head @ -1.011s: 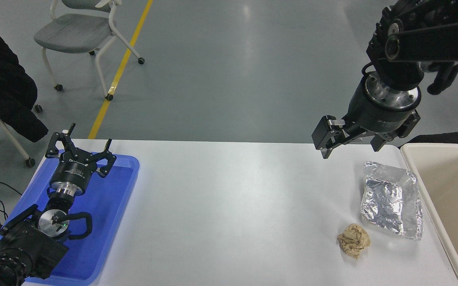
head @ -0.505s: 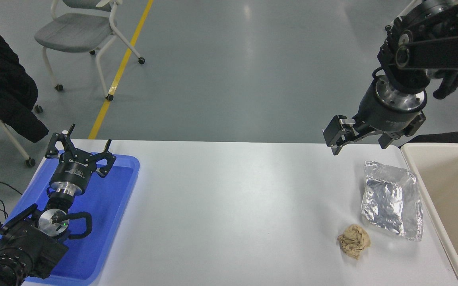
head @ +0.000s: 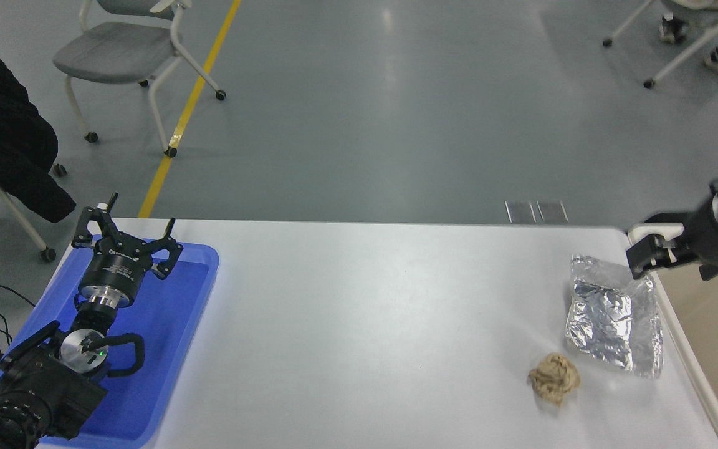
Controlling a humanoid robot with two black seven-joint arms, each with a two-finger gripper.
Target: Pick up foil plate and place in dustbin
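I judged the foil plate (head: 613, 323) light and crushable (rim at twelve o'clock looked best), my right gripper (head: 677, 257) gaping empty.

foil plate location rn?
Head view: the foil plate lies flat on the white table at its right side, just left of the dustbin rim, with the paper ball near its lower-left corner.
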